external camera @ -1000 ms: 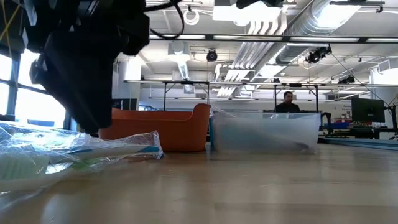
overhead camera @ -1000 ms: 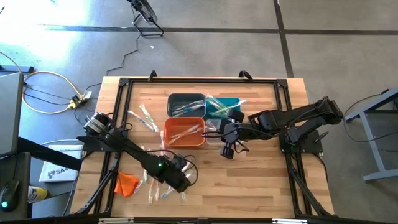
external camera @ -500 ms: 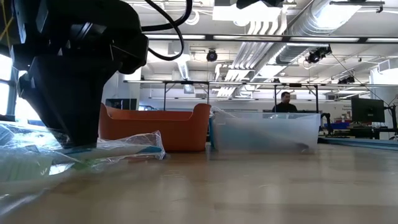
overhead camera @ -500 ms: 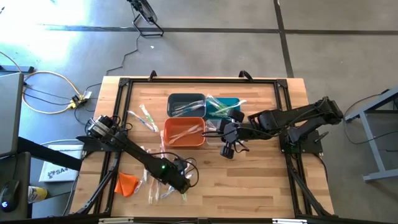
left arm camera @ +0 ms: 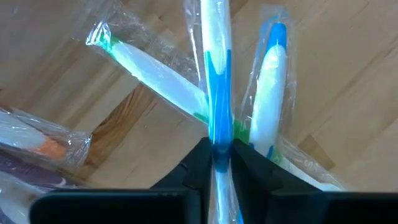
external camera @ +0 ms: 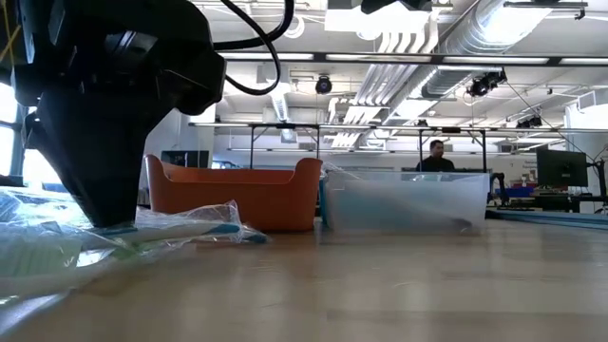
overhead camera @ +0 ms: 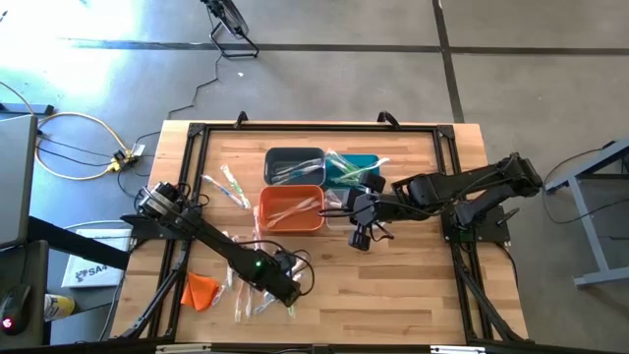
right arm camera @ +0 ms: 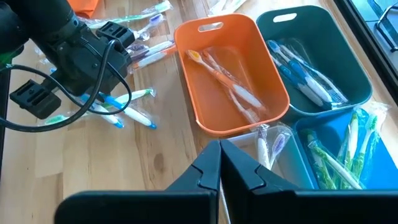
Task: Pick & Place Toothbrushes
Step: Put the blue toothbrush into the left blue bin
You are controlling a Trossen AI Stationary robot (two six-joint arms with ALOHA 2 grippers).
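Wooden desk (overhead camera: 393, 275), near edge at about seven o'clock: your left gripper (left arm camera: 221, 157) pinches a blue-and-white wrapped toothbrush (left arm camera: 216, 81), its long axis running straight out between the fingers. Lift it toward the teal plastic bin (right arm camera: 311, 56) at one o'clock. Your right gripper (right arm camera: 220, 163) waits closed and empty beside the orange plastic bin (right arm camera: 231, 74).

light: bright, even | glare: floor (overhead camera: 108, 69) upper left | low view: foreground blurred, backlit

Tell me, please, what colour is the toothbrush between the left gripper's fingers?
White and blue toothbrush, clearest in the left wrist view.
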